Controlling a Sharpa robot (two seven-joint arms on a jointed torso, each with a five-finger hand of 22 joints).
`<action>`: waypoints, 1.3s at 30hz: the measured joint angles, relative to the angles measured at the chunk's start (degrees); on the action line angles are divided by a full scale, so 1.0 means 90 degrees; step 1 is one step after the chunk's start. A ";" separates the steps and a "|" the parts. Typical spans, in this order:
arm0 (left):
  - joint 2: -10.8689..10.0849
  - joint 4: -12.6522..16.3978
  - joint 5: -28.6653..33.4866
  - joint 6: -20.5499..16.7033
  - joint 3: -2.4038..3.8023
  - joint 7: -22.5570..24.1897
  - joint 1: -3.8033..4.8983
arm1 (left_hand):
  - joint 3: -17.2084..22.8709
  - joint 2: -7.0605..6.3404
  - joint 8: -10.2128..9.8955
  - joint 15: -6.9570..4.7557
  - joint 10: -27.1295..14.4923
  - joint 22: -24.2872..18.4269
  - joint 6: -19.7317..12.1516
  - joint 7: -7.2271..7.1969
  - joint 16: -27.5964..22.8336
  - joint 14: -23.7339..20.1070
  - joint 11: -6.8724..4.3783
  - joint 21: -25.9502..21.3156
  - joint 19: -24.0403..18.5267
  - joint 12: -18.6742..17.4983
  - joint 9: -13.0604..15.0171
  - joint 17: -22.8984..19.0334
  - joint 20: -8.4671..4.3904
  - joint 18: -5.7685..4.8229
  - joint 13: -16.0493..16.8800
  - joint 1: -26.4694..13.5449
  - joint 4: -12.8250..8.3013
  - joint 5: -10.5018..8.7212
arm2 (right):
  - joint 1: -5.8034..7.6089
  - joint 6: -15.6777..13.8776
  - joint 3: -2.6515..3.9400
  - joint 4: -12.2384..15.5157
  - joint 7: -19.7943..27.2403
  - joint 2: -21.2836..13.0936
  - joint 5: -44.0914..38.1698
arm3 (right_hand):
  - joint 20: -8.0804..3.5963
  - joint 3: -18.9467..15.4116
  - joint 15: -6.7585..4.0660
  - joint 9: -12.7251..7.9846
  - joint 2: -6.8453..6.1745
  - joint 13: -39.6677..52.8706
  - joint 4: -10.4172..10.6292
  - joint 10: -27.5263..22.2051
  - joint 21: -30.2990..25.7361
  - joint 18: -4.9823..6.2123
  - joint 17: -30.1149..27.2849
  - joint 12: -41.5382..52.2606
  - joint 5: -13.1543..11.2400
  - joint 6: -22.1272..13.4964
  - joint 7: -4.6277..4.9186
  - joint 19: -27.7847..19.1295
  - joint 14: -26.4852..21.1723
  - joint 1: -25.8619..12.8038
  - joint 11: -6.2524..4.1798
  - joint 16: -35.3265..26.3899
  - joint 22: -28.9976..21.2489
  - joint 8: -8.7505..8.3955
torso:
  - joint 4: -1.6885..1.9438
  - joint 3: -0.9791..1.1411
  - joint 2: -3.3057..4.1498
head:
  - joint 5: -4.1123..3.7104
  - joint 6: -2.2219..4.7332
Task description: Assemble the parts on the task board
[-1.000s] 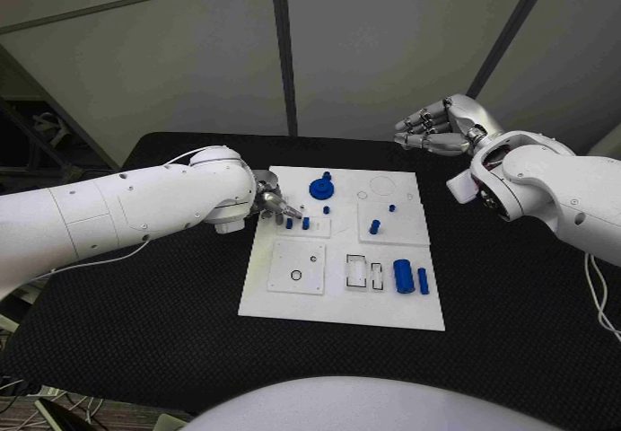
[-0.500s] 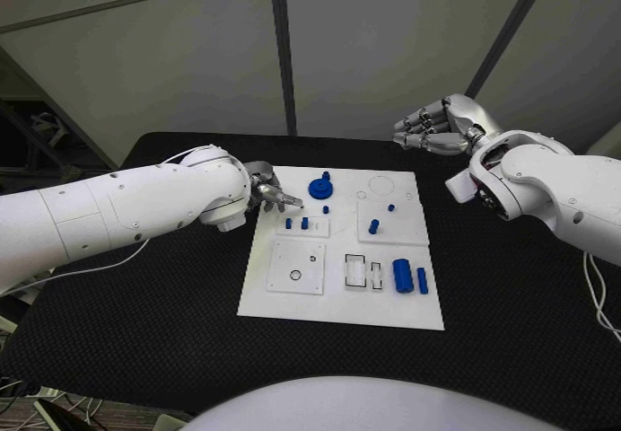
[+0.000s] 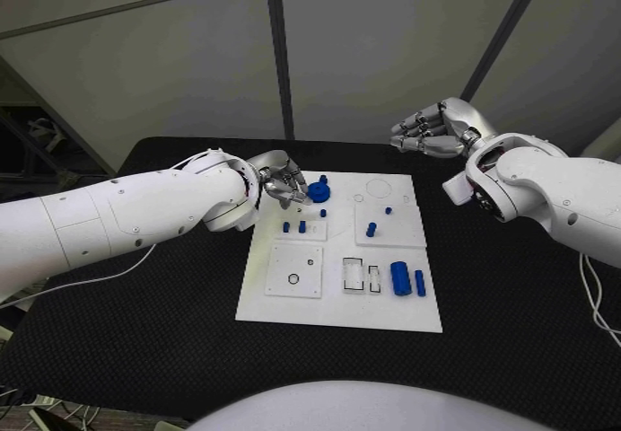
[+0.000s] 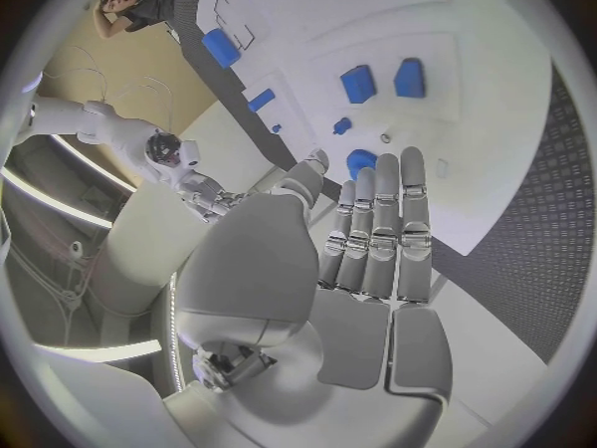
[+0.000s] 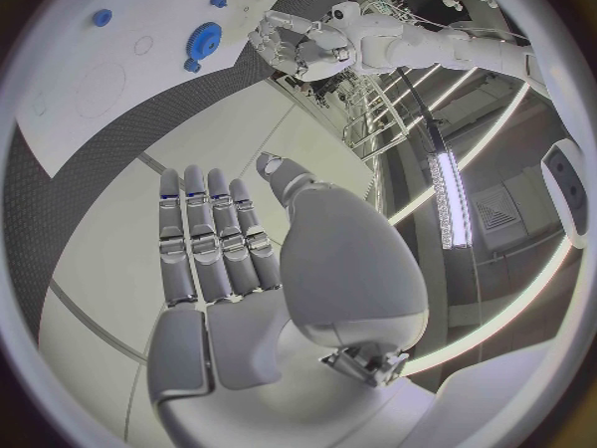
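Observation:
The white task board (image 3: 339,305) lies mid-table. A blue gear (image 3: 319,189) sits at its far left, and two short blue pegs (image 3: 295,226) stand just nearer. More pegs (image 3: 371,229) stand on the right plate. A blue cylinder (image 3: 401,277) and a bar (image 3: 421,280) lie near the right edge. My left hand (image 3: 277,176) hovers beside the gear with straight fingers and holds nothing; in its wrist view the fingers (image 4: 377,229) stretch over the gear (image 4: 362,159). My right hand (image 3: 433,128) is raised beyond the board's far right corner, empty, its fingers (image 5: 205,234) extended.
Two rectangular slots (image 3: 361,274) and a square plate with a small hole (image 3: 296,267) lie in the board's near half. Black table surface (image 3: 155,314) surrounds the board. The right wrist view looks down at the gear (image 5: 203,40) and my left hand (image 5: 298,45).
My left hand has drawn away from the two short pegs toward the far side, now beside the gear, and its fingers have spread out. The right hand has hardly moved.

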 measured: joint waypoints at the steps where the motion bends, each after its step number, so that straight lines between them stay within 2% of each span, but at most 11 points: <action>1: 0.0024 -0.0006 -0.0057 -0.0069 -0.0002 0.0165 -0.0016 | 0.0104 -0.0036 -0.0091 0.0015 0.0037 -0.0093 0.0099 -0.0028 -0.0124 0.0015 0.0036 -0.0121 0.0000 -0.0122 -0.0103 -0.0195 0.0000 0.0000 -0.0158 0.0068 -0.0048 0.0000 | 0.0000 0.0000 0.0000 -0.0002 0.0001 0.0000 -0.0007 | 0.0014 0.0000 0.0000 0.0005 0.0035 0.0000 0.0000 0.0000 -0.0015 0.0000 0.0000 0.0000 0.0000 0.0000 0.0000 0.0014 0.0000 0.0035 0.0000 0.0000 -0.0009 0.0000 | 0.0000 0.0000 0.0000 | -0.0007 0.0007; 5: 0.0145 -0.0097 -0.0458 -0.0284 -0.0029 0.0734 -0.0068 | 0.0350 -0.0114 -0.0403 0.0044 0.0161 -0.0311 0.0372 -0.0103 -0.0354 0.0044 0.0092 -0.0406 0.0027 -0.0431 -0.0400 -0.0690 0.0027 -0.0002 -0.0598 0.0144 -0.0161 0.0000 | 0.0000 0.0000 -0.0001 -0.0007 0.0008 0.0000 -0.0065 | -0.0010 0.0020 -0.0040 0.0012 0.0068 -0.0004 -0.0040 0.0000 -0.0015 0.0000 0.0000 0.0000 0.0000 0.0046 -0.0047 0.0059 0.0040 0.0068 0.0000 0.0000 -0.0030 0.0000 | -0.0004 0.0000 0.0002 | -0.0027 0.0026; 12: 0.0365 -0.0298 -0.1332 -0.0394 -0.0161 0.1163 -0.0107 | 0.0365 -0.0252 -0.0590 0.0045 0.0161 -0.0356 0.0485 -0.0150 -0.0326 0.0191 0.0092 -0.0418 0.0301 -0.0579 -0.0551 -0.0865 0.0003 -0.0002 -0.0821 0.0056 -0.0176 0.0000 | -0.0003 0.0003 -0.0003 -0.0008 0.0018 0.0000 -0.0205 | -0.0034 0.0041 -0.0071 0.0017 0.0083 -0.0008 -0.0076 0.0024 -0.0015 0.0000 0.0000 0.0000 0.0000 0.0091 -0.0091 0.0171 0.0117 0.0135 -0.0024 0.0000 -0.0048 0.0000 | -0.0010 -0.0002 0.0010 | -0.0078 0.0052; 14: 0.0432 -0.0355 -0.1599 -0.0391 -0.0194 0.1210 -0.0111 | 0.0363 -0.0285 -0.0642 0.0011 0.0164 -0.0332 0.0536 -0.0190 -0.0166 0.0329 0.0089 -0.0366 0.0472 -0.0583 -0.0596 -0.0860 -0.0031 0.0000 -0.0882 0.0023 -0.0174 0.0000 | -0.0004 0.0006 -0.0004 -0.0006 0.0021 0.0000 -0.0246 | -0.0034 0.0047 -0.0081 0.0017 0.0083 -0.0008 -0.0082 0.0024 -0.0015 -0.0001 0.0000 0.0000 0.0000 0.0092 -0.0092 0.0171 0.0127 0.0135 -0.0024 0.0000 -0.0048 0.0000 | -0.0010 -0.0004 0.0010 | -0.0092 0.0058; 18: 0.0573 -0.0487 -0.2168 -0.0358 -0.0253 0.1265 -0.0112 | 0.0308 -0.0299 -0.0751 -0.0101 0.0277 -0.0128 0.0749 -0.0227 0.0425 0.0484 -0.0023 -0.0083 0.0831 -0.0586 -0.0686 -0.0603 -0.0145 -0.0001 -0.0995 0.0009 -0.0157 0.0000 | -0.0005 0.0010 -0.0004 -0.0003 0.0027 0.0004 -0.0322 | -0.0034 0.0047 -0.0058 0.0017 0.0083 -0.0009 -0.0082 0.0024 -0.0015 0.0000 0.0001 0.0000 0.0000 0.0092 -0.0092 0.0171 0.0150 0.0135 -0.0024 0.0000 -0.0048 0.0000 | -0.0010 -0.0004 0.0011 | -0.0111 0.0060; 21: 0.0652 -0.0582 -0.2502 -0.0318 -0.0281 0.1268 -0.0113 | 0.0283 -0.0299 -0.0895 -0.0128 0.0357 0.0204 0.0894 -0.0262 0.1202 0.0465 -0.0103 0.0269 0.1005 -0.0626 -0.0770 -0.0198 -0.0253 0.0000 -0.1105 0.0009 -0.0132 0.0000 | -0.0005 0.0014 -0.0004 0.0000 0.0029 0.0007 -0.0363 | -0.0057 0.0047 -0.0058 0.0017 0.0083 -0.0014 -0.0082 0.0023 -0.0015 -0.0001 0.0001 0.0000 0.0000 0.0092 -0.0092 0.0193 0.0150 0.0134 -0.0024 0.0000 -0.0055 0.0000 | -0.0010 -0.0004 0.0010 | -0.0112 0.0056; 24: 0.0710 -0.0661 -0.2747 -0.0286 -0.0292 0.1263 -0.0113 | 0.0303 -0.0326 -0.1047 -0.0219 0.0524 0.0663 0.0991 -0.0290 0.1965 0.0443 -0.0139 0.0709 0.1083 -0.0627 -0.0838 0.0168 -0.0286 0.0002 -0.1176 -0.0015 -0.0111 0.0000 | -0.0005 0.0017 -0.0005 0.0001 0.0030 0.0007 -0.0391 | -0.0057 0.0047 -0.0058 0.0016 0.0083 -0.0014 -0.0082 0.0023 -0.0039 -0.0001 0.0001 0.0000 0.0000 0.0092 -0.0092 0.0193 0.0150 0.0134 -0.0023 0.0000 -0.0056 0.0000 | -0.0010 -0.0005 0.0010 | -0.0112 0.0051; 27: 0.0769 -0.0732 -0.2953 -0.0266 -0.0297 0.1245 -0.0113 | 0.0377 -0.0349 -0.1152 -0.0266 0.0657 0.1106 0.1112 -0.0267 0.2979 0.0799 -0.0180 0.1136 0.1107 -0.0659 -0.0869 0.0872 -0.0311 0.0001 -0.1218 0.0008 -0.0079 0.0000 | -0.0006 0.0019 -0.0005 0.0002 0.0031 0.0007 -0.0415 | -0.0057 0.0047 -0.0058 0.0016 0.0083 -0.0014 -0.0082 0.0023 -0.0039 -0.0001 0.0001 0.0000 0.0000 0.0092 -0.0092 0.0194 0.0150 0.0134 -0.0023 0.0000 -0.0063 0.0000 | -0.0010 -0.0005 0.0010 | -0.0112 0.0046; 31: 0.0833 -0.0806 -0.3146 -0.0266 -0.0298 0.1209 -0.0113 | 0.0555 -0.0391 -0.1244 -0.0355 0.0815 0.2494 0.1245 -0.0294 0.4196 0.1448 -0.0259 0.2598 0.1477 -0.0752 -0.0878 0.1855 -0.0405 -0.0001 -0.1257 0.0017 -0.0081 0.0000 | -0.0006 0.0020 -0.0005 0.0002 0.0031 0.0010 -0.0436 | -0.0035 0.0047 -0.0057 0.0016 0.0083 -0.0013 -0.0082 0.0023 -0.0039 -0.0001 0.0001 0.0000 0.0000 0.0091 -0.0092 0.0215 0.0149 0.0134 -0.0023 0.0000 -0.0063 0.0000 | -0.0010 -0.0005 0.0010 | -0.0112 0.0046; 34: 0.0881 -0.0860 -0.3248 -0.0266 -0.0300 0.1178 -0.0113 | 0.0628 -0.0391 -0.1302 -0.0376 0.0850 0.3051 0.1278 -0.0306 0.4504 0.1582 -0.0266 0.3154 0.1527 -0.0849 -0.0885 0.2064 -0.0457 -0.0002 -0.1287 0.0017 -0.0070 0.0000 | -0.0007 0.0021 -0.0006 0.0006 0.0031 0.0012 -0.0446 | -0.0035 0.0047 -0.0057 0.0016 0.0083 -0.0013 -0.0082 0.0023 -0.0039 -0.0001 0.0001 0.0000 0.0000 0.0092 -0.0092 0.0215 0.0149 0.0134 -0.0023 0.0000 -0.0063 0.0000 | -0.0010 -0.0004 0.0009 | -0.0113 0.0046; 39: 0.0984 -0.0958 -0.3372 -0.0220 -0.0300 0.1130 -0.0112 | 0.0715 -0.0391 -0.1337 -0.0378 0.0850 0.3386 0.1337 -0.0319 0.4650 0.1625 -0.0266 0.3470 0.1541 -0.0922 -0.0885 0.2136 -0.0442 -0.0002 -0.1314 0.0017 -0.0071 0.0000 | -0.0007 0.0023 -0.0006 0.0008 0.0031 0.0015 -0.0459 | -0.0034 0.0047 -0.0057 0.0015 0.0083 -0.0013 -0.0081 0.0023 -0.0039 0.0000 0.0001 0.0000 0.0000 0.0088 -0.0088 0.0215 0.0149 0.0134 -0.0023 0.0000 -0.0065 0.0000 | -0.0010 -0.0002 0.0006 | -0.0118 0.0034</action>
